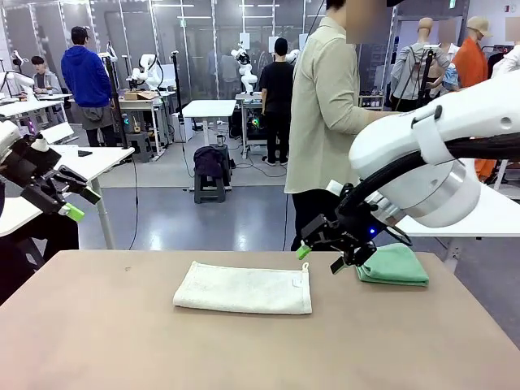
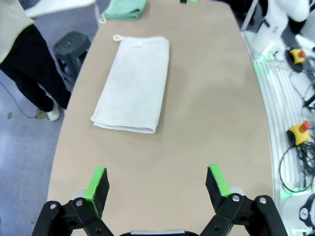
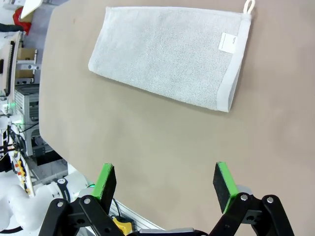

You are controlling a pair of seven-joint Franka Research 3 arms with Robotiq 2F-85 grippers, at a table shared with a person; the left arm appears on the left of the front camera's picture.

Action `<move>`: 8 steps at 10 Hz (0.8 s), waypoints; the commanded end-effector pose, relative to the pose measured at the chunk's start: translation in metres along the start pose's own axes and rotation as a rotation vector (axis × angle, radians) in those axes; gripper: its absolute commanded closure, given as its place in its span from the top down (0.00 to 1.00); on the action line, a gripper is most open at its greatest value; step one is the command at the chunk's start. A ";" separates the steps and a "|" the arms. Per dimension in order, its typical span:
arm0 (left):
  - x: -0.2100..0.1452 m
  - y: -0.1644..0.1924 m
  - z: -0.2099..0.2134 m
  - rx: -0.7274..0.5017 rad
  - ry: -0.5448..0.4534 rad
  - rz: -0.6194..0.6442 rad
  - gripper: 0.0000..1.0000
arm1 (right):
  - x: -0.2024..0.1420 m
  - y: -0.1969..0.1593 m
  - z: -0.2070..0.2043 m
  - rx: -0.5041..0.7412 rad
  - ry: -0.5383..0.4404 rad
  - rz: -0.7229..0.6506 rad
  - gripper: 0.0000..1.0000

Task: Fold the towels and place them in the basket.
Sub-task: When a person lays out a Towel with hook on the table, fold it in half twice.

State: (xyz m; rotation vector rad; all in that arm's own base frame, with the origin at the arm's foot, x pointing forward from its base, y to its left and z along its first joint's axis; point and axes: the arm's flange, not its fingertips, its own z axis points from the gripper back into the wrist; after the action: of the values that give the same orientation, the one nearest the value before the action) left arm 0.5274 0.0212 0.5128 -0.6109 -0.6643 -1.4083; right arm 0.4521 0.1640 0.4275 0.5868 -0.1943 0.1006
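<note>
While both arms are hanging above the table (image 1: 122, 341), the cream-white towel (image 1: 244, 288) is lying flat near the middle of the tabletop. It is folded into a long rectangle, with its hanging loop (image 3: 249, 6) and sewn label (image 3: 228, 41) at the end toward the robot's right.

The sea green towel (image 1: 394, 266) is lying folded at the far right corner of the table, apart from the cream-white one.

The left gripper (image 1: 80, 203) is hovering off the table's left end, well apart from both towels. In its wrist view the left gripper (image 2: 157, 179) is showing its jaws spread wide, with nothing between the green pads and bare tabletop below.

The right gripper (image 1: 321, 257) is hanging above the far edge, between the two towels and just beside the green one. From the wrist camera its jaws are likewise standing wide apart and gripping nothing; the cream-white towel (image 3: 167, 54) is lying ahead of the fingertips, not touching them.

A person (image 1: 325, 114) in a beige shirt is standing at the far side, behind the right gripper.
</note>
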 end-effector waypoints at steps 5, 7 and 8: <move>-0.004 0.003 0.001 -0.008 -0.021 0.011 1.00 | 0.010 0.015 -0.050 -0.136 0.007 -0.111 1.00; -0.004 0.003 0.001 -0.008 -0.021 0.011 1.00 | 0.015 0.015 -0.064 -0.177 -0.031 -0.129 1.00; -0.004 0.003 0.001 -0.008 -0.021 0.011 1.00 | 0.020 0.014 -0.071 -0.184 -0.043 -0.139 1.00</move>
State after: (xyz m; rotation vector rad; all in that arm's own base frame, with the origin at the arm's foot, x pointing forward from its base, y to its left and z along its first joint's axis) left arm 0.5318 0.0246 0.5086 -0.6439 -0.6696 -1.3934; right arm 0.4717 0.2029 0.3826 0.4451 -0.1857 -0.0195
